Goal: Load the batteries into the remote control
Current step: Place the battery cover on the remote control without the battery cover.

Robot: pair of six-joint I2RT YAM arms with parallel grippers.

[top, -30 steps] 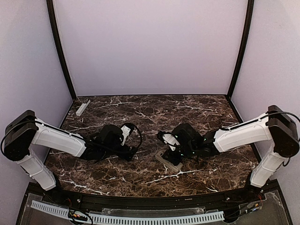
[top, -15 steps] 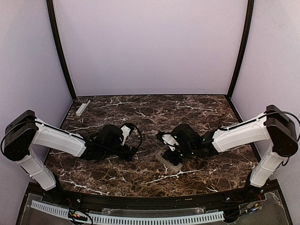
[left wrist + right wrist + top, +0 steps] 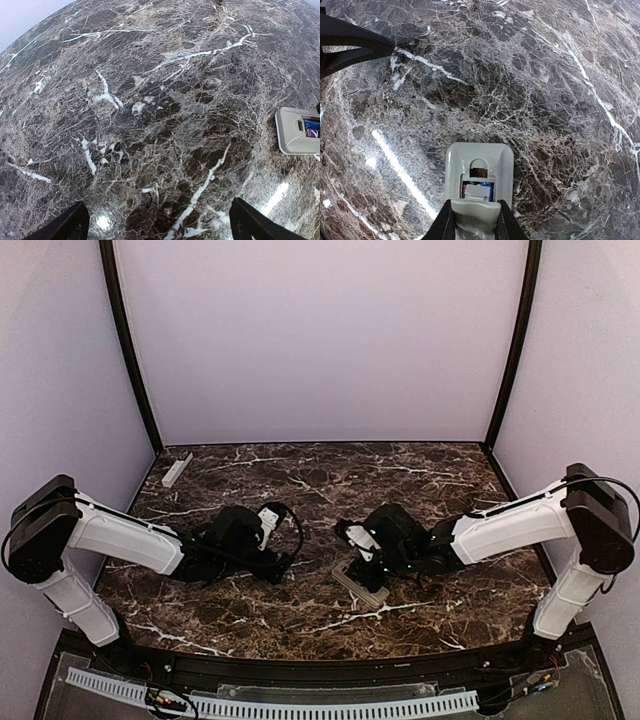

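The remote control [image 3: 479, 159] lies back up on the marble table [image 3: 420, 485], just right of centre in the overhead view and low in the middle of the right wrist view; its battery bay [image 3: 479, 173] is uncovered and faces upward, so cells can go in from above. The right gripper [image 3: 475, 222] has its jaws narrowed onto the pale battery cover, holding it above the remote's near end with its tab pointing forward; the remote's body appears to rest flat on the stone. A blue battery [image 3: 483, 190] sits in the bay close to the fingers; the far part of the bay shows dark, and whether a second cell is in there I cannot tell; no loose battery shows in any view. The left gripper [image 3: 160, 231] hangs low over bare marble left of centre, jaws spread wide and holding nothing; the remote's end sits at the right edge of its view, well apart from its fingers. A pale grey bar [image 3: 177, 469] lies near the table's upper left corner, out of both arms' way; loading seems partly done.
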